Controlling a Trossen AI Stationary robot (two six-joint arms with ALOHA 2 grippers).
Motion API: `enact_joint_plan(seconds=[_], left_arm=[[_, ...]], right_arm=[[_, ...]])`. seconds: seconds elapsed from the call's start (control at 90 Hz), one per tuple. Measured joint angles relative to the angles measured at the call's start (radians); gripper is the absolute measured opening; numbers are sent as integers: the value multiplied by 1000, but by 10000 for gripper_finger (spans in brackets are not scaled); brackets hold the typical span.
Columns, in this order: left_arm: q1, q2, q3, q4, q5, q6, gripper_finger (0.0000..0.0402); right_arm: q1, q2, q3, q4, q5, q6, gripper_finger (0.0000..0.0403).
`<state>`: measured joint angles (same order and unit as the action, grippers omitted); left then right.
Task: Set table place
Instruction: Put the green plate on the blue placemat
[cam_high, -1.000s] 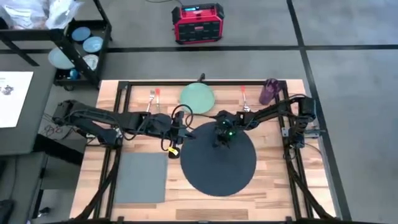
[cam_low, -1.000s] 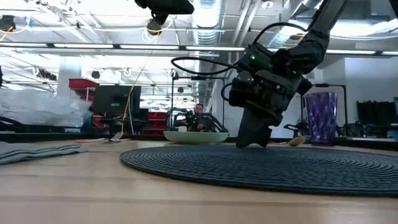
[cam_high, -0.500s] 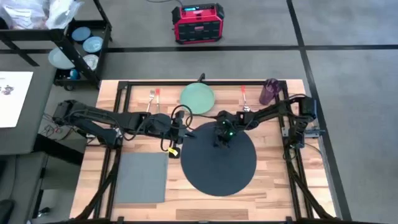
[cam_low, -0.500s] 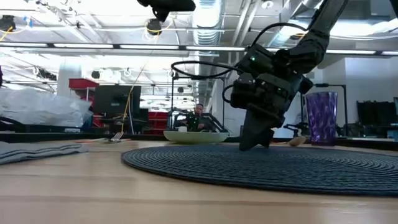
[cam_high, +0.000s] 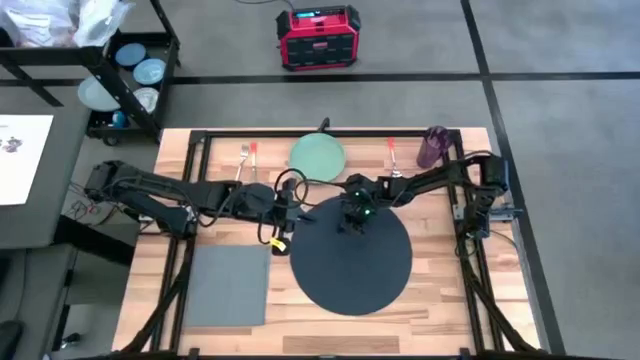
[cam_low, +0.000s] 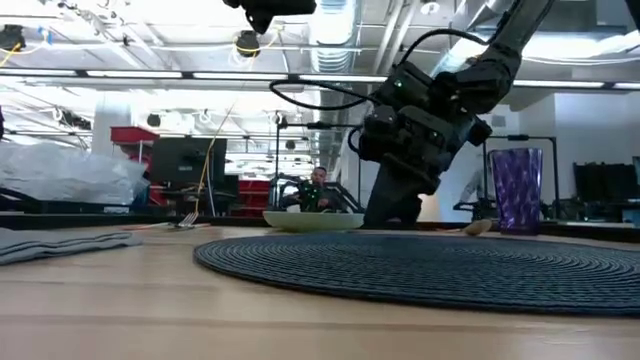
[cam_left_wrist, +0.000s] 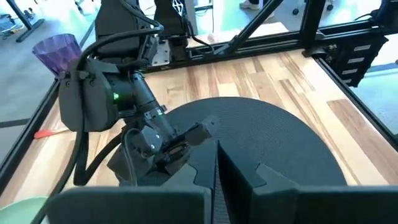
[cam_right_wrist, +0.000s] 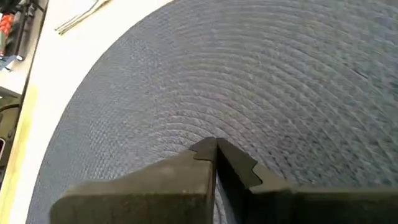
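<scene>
Right gripper (cam_high: 352, 213) shifted toward mat (cam_high: 350, 275) far edge | fingers closed

From overhead we look straight down on the whole surface (cam_high: 440, 290) and both arms, with floor around it. Our low camera sits at surface height at the near edge, facing level across the mat (cam_low: 420, 262) into the room. Each wrist camera looks forward past its own fingers, the right one close above the mat, the left one across it from higher up. All four views share the mat; the left wrist view also takes in the right gripper (cam_left_wrist: 186, 140) and the far cup (cam_left_wrist: 57, 48).
</scene>
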<state>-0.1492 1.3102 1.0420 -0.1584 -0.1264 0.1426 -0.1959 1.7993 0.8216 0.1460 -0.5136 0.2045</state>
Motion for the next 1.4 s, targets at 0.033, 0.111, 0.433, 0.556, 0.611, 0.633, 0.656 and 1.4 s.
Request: enact_joint_plan(seconds=[0.033,0.111,0.433,0.556,0.611,0.633,0.656,1.4], left_arm=[[-4,0,0,11,-7,26,0],[-8,0,0,52,-14,102,0],[233,0,-95,-39,-114,124,0],[369,13,-98,-231,-131,103,0],[418,20,-81,-327,-134,103,0],[434,21,-71,-371,-130,113,0],[446,27,-55,-410,-126,126,1],[469,650,500,-838,-156,521,106]], right_arm=[[5,-29,-1,-15,-4,-17,0],[15,-132,1,-28,-7,-81,0],[-37,-631,1,-337,119,-253,0],[-51,-719,0,-392,130,-268,0],[-57,-735,1,-428,131,-283,0],[-59,-736,1,-445,131,-289,0],[-61,-736,1,-458,131,-292,1],[-82,-649,0,-656,157,-400,99]])
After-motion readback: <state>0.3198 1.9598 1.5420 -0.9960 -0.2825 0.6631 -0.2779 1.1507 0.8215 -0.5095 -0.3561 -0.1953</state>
